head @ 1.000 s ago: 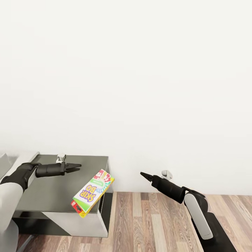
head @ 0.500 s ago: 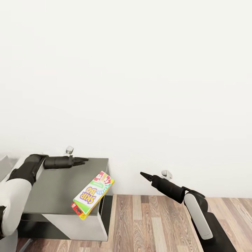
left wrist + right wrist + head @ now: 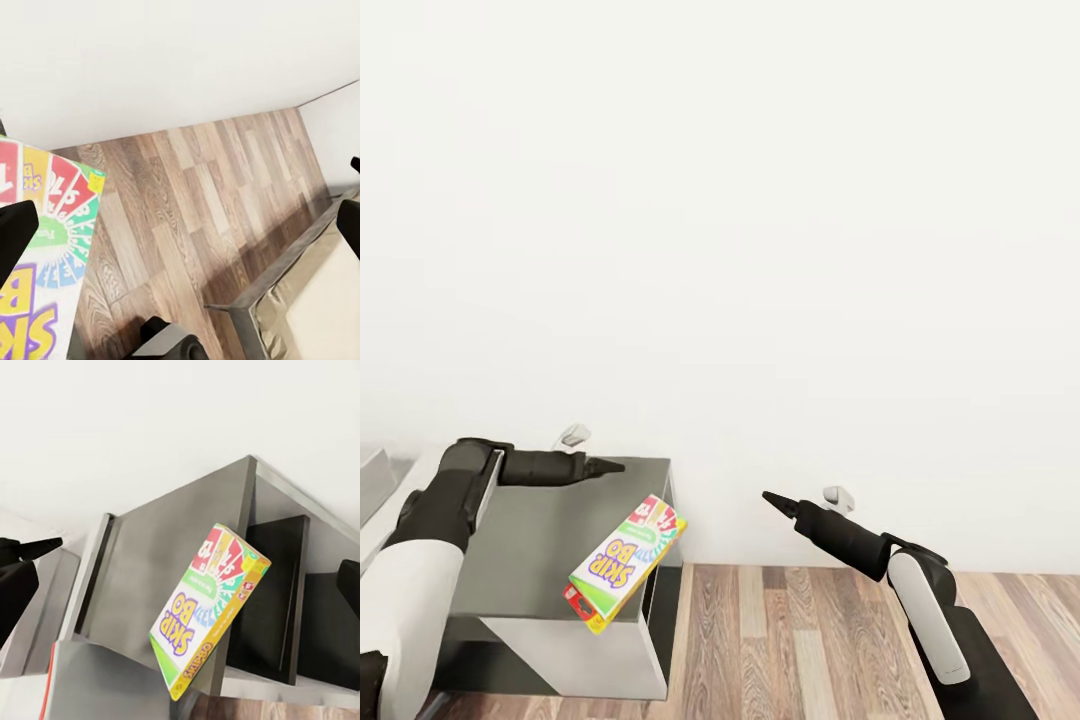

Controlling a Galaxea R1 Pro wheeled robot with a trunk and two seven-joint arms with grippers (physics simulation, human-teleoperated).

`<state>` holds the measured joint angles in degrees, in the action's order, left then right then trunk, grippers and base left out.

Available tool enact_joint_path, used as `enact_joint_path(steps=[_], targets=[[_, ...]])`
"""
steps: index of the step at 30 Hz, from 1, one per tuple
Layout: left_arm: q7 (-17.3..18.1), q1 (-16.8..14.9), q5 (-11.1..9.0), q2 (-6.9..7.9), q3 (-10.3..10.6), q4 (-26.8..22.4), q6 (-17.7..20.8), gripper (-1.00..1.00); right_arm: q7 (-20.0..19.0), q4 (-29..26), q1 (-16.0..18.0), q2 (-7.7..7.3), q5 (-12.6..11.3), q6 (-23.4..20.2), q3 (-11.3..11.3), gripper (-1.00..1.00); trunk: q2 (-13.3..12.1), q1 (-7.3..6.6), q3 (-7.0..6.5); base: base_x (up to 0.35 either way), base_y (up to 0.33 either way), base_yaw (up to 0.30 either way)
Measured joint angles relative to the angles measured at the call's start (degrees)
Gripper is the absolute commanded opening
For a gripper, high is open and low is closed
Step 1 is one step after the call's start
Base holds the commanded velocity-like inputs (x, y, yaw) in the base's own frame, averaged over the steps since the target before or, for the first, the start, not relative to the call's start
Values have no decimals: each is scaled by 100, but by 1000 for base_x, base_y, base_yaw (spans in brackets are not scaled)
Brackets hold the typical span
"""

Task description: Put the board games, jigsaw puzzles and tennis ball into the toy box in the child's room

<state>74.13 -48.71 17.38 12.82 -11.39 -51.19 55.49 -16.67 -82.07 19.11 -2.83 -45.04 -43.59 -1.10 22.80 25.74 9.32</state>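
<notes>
A: Left gripper (image 3: 610, 465)?
B: Fingers spread wide open, nothing between them, nothing touched. Held above the far edge of a dark grey cabinet top (image 3: 530, 530), pointing toward the right arm's side.

A: Board game?
B: White-green "SKIP-BO" box (image 3: 626, 562), red cards printed at one end. Below and just beyond the left fingertips, toward the robot, tilted on the cabinet's near corner and overhanging its edge. Apart from both grippers. Printed face (image 3: 37, 247) large and close in the left wrist view, (image 3: 210, 604) leaning at the corner in the right wrist view.

A: Right gripper (image 3: 772, 499)?
B: Open, fingers wide apart, empty, in free air over the wood-plank floor (image 3: 810, 620). Box off to its left, well apart, across the gap beside the cabinet.

A: Surroundings?
B: Plain white wall (image 3: 760, 250) behind both arms. Grey frame edge with beige mattress (image 3: 322, 300) in the left wrist view, past the floor planks.
</notes>
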Motion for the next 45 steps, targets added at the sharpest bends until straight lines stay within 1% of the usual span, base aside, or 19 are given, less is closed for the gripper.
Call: enact_joint_path(steps=[3, 6, 12, 19, 22, 25, 26, 29, 30, 36, 45], targets=[[-11, 66, 2, -8, 1, -148, 105, 100, -3, 0, 0, -3, -3, 0, -3, 100, 0, 0, -28, 0, 0, 0], [-13, 92, 9, -1, -3, -197, 133, 100, -3, 0, 0, -3, -4, 0, -4, 100, 0, 0, -56, 0, 0, 0], [-4, 103, 6, 19, -14, -217, 138, 100, -1, 0, 0, 1, -5, 0, -10, 100, 0, 0, -112, 0, 0, 0], [26, 119, -47, 33, -16, -269, 138, 100, 2, 0, 0, 3, -5, 0, -11, 100, 0, 0, -178, 0, 0, 0], [166, 192, -59, 44, -17, -411, 136, 100, 1, 0, 0, 4, -5, 0, -11, 100, 0, 0, -206, 0, 0, 0], [492, 362, -46, 52, -23, -794, 138, 100, 2, 0, 0, 6, -5, 0, -11, 100, 0, 0, -234, 0, 0, 0], [681, 473, -26, 53, -26, -1033, 143, 100, 3, 0, 0, 9, -6, 0, -11, 100, 0, 0, -243, 0, 0, 0], [906, 642, -2, 55, -29, -1389, 163, 100, 3, 0, 0, 15, -6, 0, -16, 100, 0, 0, -271, 0, 0, 0], [989, 732, 4, 55, -27, -1578, 176, 100, 3, 0, 0, 18, -6, 0, -17, 100, 0, 0, -280, 0, 0, 0], [1119, 889, 21, 56, -24, -1903, 197, 100, 3, 0, 0, 22, -5, 0, -20, 100, -1, 0, -337, 0, 0, 0], [1144, 927, 28, 56, -10, -1964, 204, 100, 3, 0, 0, 34, 0, 1, -20, 100, -1, 0, -421, 0, 0, 0]])
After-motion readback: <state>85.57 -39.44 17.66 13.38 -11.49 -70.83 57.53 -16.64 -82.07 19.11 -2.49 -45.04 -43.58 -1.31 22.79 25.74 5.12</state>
